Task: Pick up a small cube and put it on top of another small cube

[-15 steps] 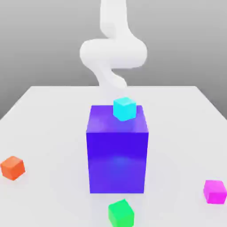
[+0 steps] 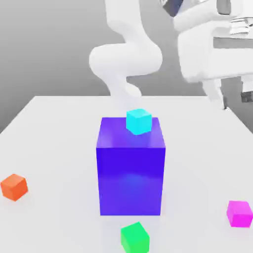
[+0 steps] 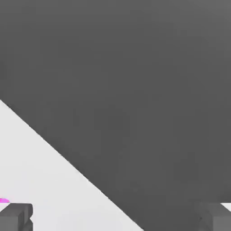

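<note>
The white two-finger gripper (image 2: 232, 101) hangs high over the white table (image 2: 54, 143), toward the exterior view's right and beyond the table's far-right corner area. Its fingers (image 3: 16, 215) stand wide apart and hold nothing; the two dark tips appear at opposite sides of the hand view with bare table and grey background between them. The small plain magenta-pink cube (image 2: 239, 213) rests on the table near the front edge at the exterior view's right, well apart from the gripper; a sliver of it (image 3: 3, 200) shows just beside one fingertip in the hand view. A large glossy blue-violet block (image 2: 131, 170) stands at the table's centre, with a small cyan cube (image 2: 138, 121) resting on its top near the rear edge. A small green cube (image 2: 135, 237) lies just in front of the block, and a small orange cube (image 2: 14, 187) lies well to the exterior view's left.
</note>
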You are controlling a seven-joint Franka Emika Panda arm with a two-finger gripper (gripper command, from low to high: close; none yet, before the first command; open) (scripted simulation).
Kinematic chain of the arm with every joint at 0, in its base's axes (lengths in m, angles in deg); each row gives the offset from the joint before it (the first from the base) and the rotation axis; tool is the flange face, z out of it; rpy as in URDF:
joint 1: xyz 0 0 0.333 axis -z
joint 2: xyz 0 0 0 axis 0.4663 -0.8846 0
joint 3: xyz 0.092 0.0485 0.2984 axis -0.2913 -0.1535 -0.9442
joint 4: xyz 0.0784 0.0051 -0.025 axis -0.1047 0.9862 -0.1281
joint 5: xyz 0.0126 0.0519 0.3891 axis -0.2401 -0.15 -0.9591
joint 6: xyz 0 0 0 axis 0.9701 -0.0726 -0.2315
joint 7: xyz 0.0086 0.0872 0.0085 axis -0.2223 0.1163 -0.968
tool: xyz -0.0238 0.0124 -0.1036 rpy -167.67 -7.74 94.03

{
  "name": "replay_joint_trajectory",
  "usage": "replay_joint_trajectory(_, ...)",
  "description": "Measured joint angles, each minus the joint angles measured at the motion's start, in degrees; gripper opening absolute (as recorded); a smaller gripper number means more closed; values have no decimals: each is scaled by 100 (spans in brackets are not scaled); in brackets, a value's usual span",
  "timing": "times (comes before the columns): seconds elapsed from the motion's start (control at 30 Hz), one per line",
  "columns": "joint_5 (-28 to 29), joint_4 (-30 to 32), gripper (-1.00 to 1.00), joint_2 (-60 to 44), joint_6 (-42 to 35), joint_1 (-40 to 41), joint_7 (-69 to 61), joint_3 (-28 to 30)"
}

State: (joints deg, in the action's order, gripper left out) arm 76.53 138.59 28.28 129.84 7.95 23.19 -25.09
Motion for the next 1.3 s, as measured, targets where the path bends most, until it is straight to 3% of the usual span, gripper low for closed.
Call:
replay_joint_trajectory(0.2, 214, 132, 0, -1241, 469, -583, -822, -277)
replay_joint_trajectory(0.37, 752, 240, 0, -2275, 855, -881, -1249, -420)
replay_joint_trajectory(0.53, 1101, 113, 0, -3312, 1545, -1159, -1231, -249)
replay_joint_trajectory(0.57, 1135, 76, -100, -3496, 1688, -1191, -1208, -211)
replay_joint_trajectory(0.8, 1150, 69, -100, -3531, 1705, -1196, -1198, -206)
replay_joint_trajectory(0.97, 934, 259, -100, -2656, 1023, -1036, -1354, -320)
replay_joint_trajectory(1.3, 261, 620, -100, -1899, 630, 601, -1623, 996)
